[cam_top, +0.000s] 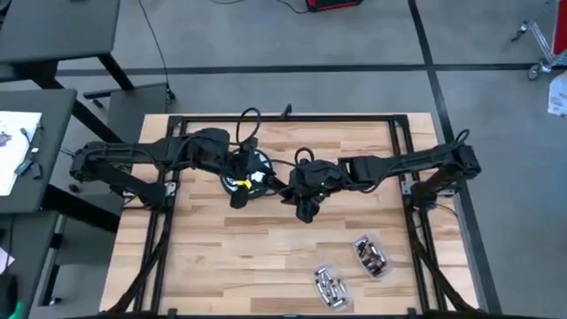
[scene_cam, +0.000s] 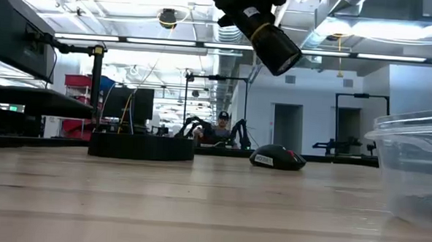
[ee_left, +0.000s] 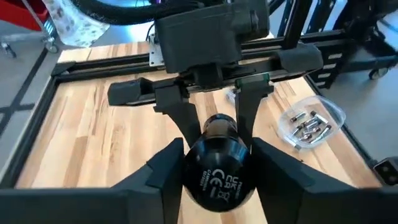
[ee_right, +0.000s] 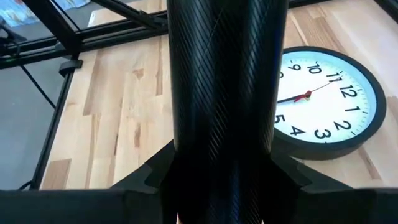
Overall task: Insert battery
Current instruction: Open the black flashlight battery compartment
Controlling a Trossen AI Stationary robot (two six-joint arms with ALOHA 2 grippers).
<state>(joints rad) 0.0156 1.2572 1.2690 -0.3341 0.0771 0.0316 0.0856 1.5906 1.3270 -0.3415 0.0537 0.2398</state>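
Note:
A black flashlight is held in the air over the middle of the table, between both arms. My left gripper is shut on its printed end. My right gripper is shut on its knurled barrel, farther along. In the low view the flashlight slants down, well above the tabletop. In the high view the two grippers meet at mid-table, left and right. Batteries lie in a clear tub on the table. My left gripper pinches the flashlight's end that carries the printed marks between its two fingers, one on each side. That end faces the wrist camera. The flashlight is clear of the table. My right gripper pinches the flashlight's barrel between its two fingers, which come down on either side and lie across it. In its own wrist view the barrel rises from between the fingers. The flashlight hangs to the right of the clock.
A round black wall clock lies face up on the table below the grippers. Two clear tubs of batteries stand near the front right. A black mouse shows in the low view, with a clear tub at its right.

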